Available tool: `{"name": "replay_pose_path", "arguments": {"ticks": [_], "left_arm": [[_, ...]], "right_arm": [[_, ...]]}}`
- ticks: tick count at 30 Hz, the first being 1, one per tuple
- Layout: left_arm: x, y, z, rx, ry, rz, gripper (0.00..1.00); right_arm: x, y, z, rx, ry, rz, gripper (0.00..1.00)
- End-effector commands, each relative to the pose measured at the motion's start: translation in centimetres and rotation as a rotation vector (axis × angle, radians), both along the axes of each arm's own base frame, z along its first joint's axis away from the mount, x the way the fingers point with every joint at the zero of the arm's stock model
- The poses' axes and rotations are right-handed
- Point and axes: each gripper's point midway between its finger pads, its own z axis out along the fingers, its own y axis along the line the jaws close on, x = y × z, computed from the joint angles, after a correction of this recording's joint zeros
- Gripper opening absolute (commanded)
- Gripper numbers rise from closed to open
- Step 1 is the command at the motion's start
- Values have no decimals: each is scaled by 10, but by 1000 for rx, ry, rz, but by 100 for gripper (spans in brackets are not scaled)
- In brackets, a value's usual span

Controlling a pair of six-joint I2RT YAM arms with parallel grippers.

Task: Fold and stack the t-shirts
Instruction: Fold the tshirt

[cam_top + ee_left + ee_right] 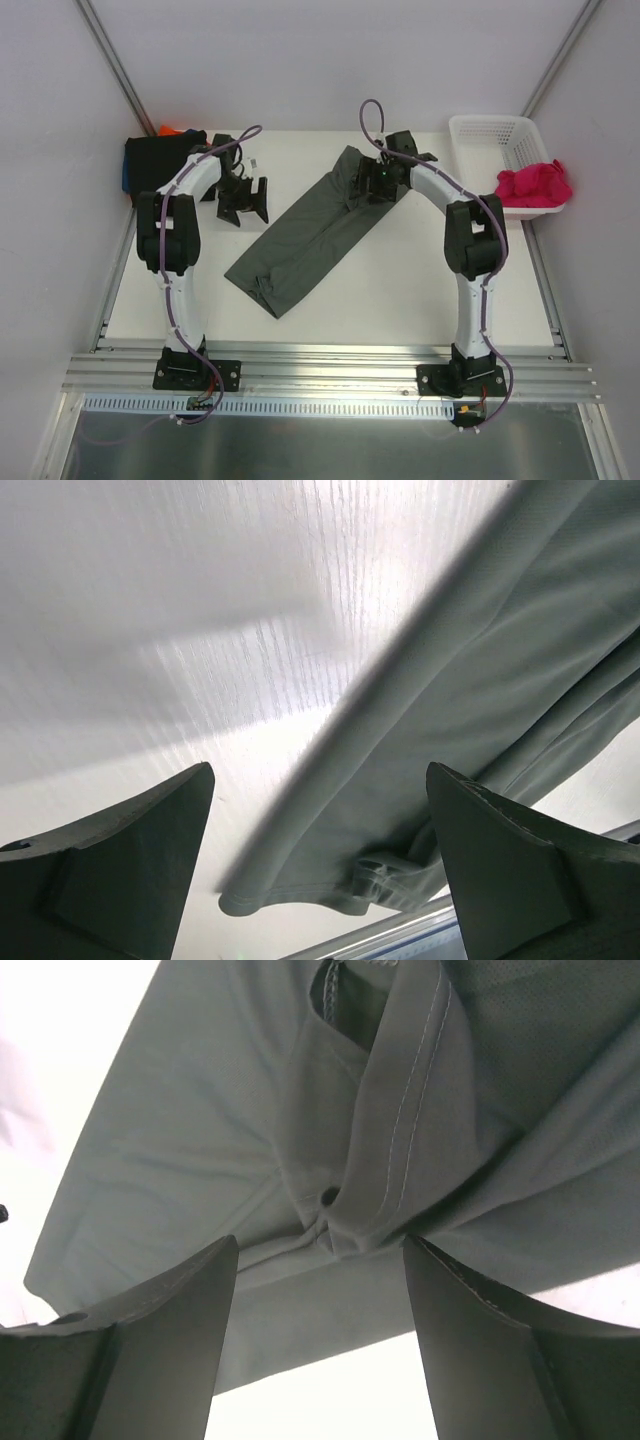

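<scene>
The right pincer (378, 186) hung with jaws apart, gripping nothing, over the far end of the dark grey shirt (315, 235), which lay slantwise across the middle of the table (400, 290). The left pincer (245, 208), also apart, hung over bare table just left of that shirt. A pink shirt (535, 183) sat in the white basket (490, 135) far right. Dark shirts (160, 165) were piled far left.

Spread shirt (310, 235) centre; shirt pile (155, 165) far left; basket (495, 140) far right.
</scene>
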Motion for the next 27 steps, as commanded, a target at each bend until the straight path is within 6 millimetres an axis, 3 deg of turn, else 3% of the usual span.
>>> {"name": "replay_pose_path", "arguments": {"ticks": [1, 5, 12, 19, 22, 23, 26, 27], "left_arm": [[7, 0, 5, -32, -5, -8, 88], [6, 0, -6, -51, 31, 5, 88], [-16, -4, -24, -84, 122, 12, 82], [-39, -9, -26, -122, 188, 16, 70], [-55, -12, -22, -143, 214, 12, 55], [-66, -12, -26, -147, 246, 17, 46], [-81, -17, -22, -159, 263, 5, 41], [-91, -17, -25, -156, 285, 1, 33]], "right_arm": [[17, 9, 23, 17, -72, 12, 71], [20, 12, 14, 24, -55, 12, 70], [26, 17, 0, 41, -25, 2, 70], [35, 16, -15, 46, -2, -10, 70], [39, 15, -18, 49, 0, -14, 71], [40, 16, -20, 49, 0, -15, 70], [46, 15, -18, 57, -7, -21, 71], [50, 16, -17, 60, -15, -21, 70]]}}
